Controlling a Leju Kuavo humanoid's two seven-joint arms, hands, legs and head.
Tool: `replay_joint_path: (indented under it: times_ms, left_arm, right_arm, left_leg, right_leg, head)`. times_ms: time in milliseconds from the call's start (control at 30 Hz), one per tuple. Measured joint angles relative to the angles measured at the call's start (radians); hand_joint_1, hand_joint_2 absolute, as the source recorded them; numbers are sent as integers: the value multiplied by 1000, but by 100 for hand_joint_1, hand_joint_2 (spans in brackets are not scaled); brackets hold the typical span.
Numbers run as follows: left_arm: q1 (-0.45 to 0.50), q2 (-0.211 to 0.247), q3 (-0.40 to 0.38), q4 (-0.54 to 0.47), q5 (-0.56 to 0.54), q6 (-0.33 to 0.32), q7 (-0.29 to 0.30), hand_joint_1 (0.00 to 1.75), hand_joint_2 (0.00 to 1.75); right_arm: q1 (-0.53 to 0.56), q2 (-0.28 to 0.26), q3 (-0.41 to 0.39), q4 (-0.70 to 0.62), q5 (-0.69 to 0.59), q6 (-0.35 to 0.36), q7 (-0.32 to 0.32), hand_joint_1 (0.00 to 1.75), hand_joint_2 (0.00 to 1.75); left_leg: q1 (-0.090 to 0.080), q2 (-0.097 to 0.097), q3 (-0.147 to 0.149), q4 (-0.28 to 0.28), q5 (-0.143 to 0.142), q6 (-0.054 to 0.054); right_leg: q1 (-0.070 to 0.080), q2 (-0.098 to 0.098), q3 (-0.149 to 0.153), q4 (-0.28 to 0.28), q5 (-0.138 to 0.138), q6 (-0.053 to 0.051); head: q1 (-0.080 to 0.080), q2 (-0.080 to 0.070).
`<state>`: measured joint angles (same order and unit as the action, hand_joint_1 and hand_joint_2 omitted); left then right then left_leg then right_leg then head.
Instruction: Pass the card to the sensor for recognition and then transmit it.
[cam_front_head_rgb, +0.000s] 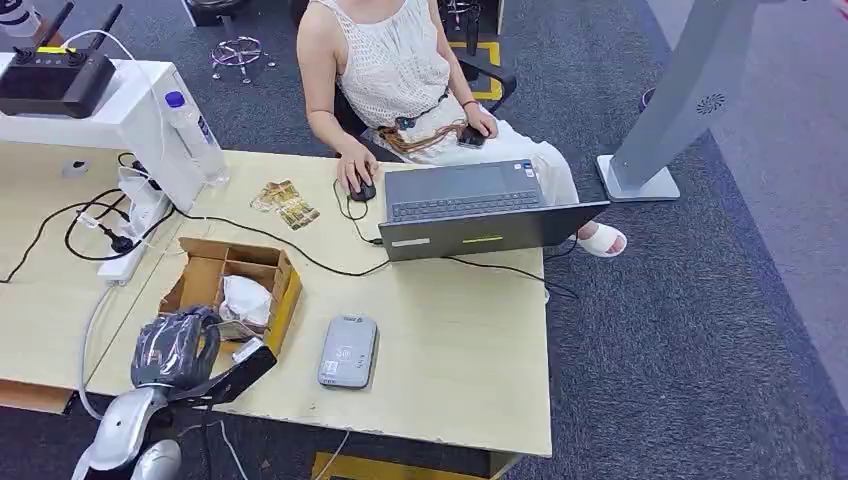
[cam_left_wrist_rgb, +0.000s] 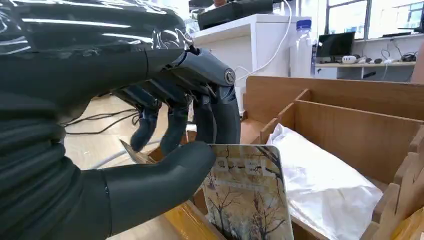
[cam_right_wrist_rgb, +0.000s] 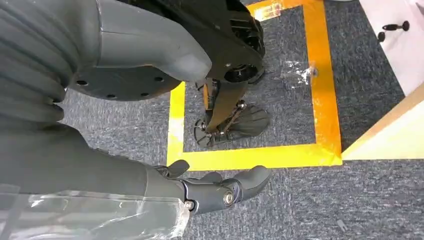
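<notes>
At surface, near edge: left hand over the wooden divider box
left hand: thumb and fingers pinching the card, tree print showing
card: held just above the box's near compartment, beside white crumpled bag
sensor: grey, flat on surface, near the box
right hand: hanging over carpet, fingers loosely extended, nothing held
person: seated at laptop

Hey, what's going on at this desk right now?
The robot's left hand is at the wooden divider box and pinches a card printed with trees between thumb and fingers. The grey card reader lies on the desk beside the box, not yet reached. The right hand hangs over the carpet, holding nothing. A person sits across the desk, one hand on a mouse by the laptop.
</notes>
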<state>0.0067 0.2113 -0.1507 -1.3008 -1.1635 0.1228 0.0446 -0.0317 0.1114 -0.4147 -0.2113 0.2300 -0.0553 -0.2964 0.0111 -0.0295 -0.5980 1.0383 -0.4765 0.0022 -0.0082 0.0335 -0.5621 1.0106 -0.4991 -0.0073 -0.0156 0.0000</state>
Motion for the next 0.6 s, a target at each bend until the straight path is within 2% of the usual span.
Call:
replay_joint_path:
  times_ms: [333,467,600]
  left_arm:
    - [1,2,0,0,6,-12,0,175,175]
    - [1,8,0,0,-5,-30,16,175,175]
    - [1,7,0,0,-3,-15,19,175,175]
  right_arm:
    - [0,0,-5,0,8,1,0,0,175]
    - [0,0,-8,0,9,1,0,0,175]
    - [0,1,-18,0,16,1,0,0,175]
  left_leg:
    - [0,0,0,0,0,0]
    - [0,0,0,0,0,0]
    - [0,0,0,0,0,0]
  right_leg:
    - [0,0,0,0,0,0]
    - [0,0,0,0,0,0]
    - [0,0,0,0,0,0]
  head:
    - [0,0]
    - [0,0]
    - [0,0]
